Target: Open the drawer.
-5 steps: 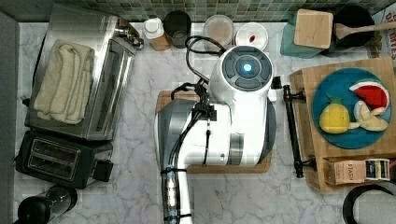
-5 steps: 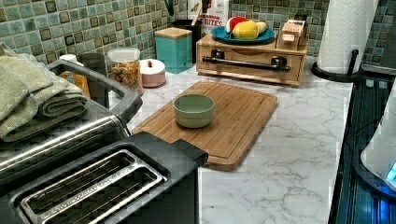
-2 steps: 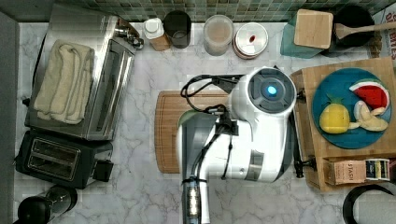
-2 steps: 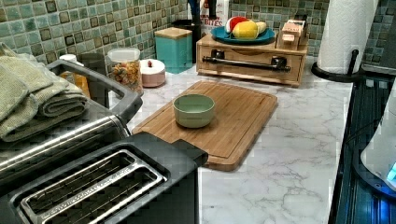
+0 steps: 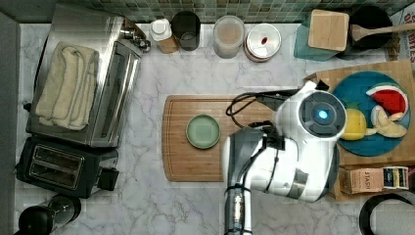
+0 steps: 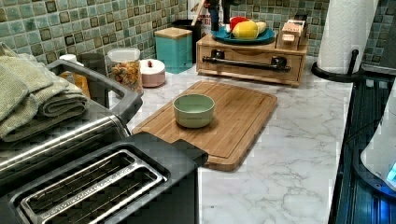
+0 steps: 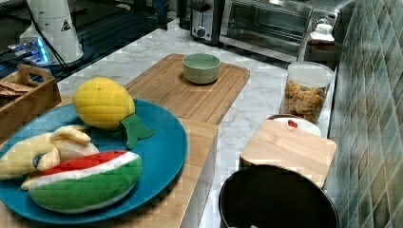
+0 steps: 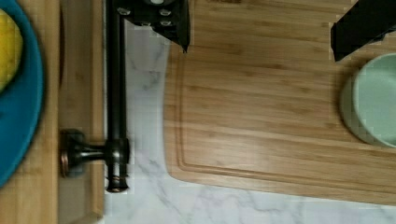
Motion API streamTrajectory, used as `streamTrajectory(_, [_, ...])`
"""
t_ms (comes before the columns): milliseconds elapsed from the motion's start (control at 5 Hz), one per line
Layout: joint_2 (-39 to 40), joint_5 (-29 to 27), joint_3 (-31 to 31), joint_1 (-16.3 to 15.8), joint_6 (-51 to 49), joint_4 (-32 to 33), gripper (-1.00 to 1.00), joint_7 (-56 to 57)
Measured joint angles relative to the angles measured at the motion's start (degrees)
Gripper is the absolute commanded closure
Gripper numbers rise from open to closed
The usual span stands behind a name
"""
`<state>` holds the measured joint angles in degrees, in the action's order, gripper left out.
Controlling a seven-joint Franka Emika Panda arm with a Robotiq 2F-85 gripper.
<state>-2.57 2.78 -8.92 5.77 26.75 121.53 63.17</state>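
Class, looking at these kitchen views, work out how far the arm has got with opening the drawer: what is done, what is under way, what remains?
Done: nothing yet; the drawer sits flush in its bamboo box. Under way: the gripper, jaws open, hangs above the cutting board edge, well higher than the black handle and not clamped on it. Left: close on the handle and pull the drawer out.

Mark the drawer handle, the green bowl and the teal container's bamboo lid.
drawer handle (image 6: 250, 64), left view, middle of the black bar.
green bowl (image 5: 202, 131), top view, centre of the inside.
bamboo lid (image 5: 328, 30), top view, middle of its top face.
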Motion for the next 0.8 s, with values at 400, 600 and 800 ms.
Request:
streamTrajectory(400, [-1.01, 4.53, -2.68, 3.12, 14.83, 7.72, -1.0, 6.66])
streamTrajectory(600, [-2.97, 9.59, -3.22, 3.47, 14.83, 11.19, -1.0, 6.66])
streamTrajectory(800, [-3.14, 9.93, -3.19, 3.42, 15.69, 12.76, -1.0, 6.66])
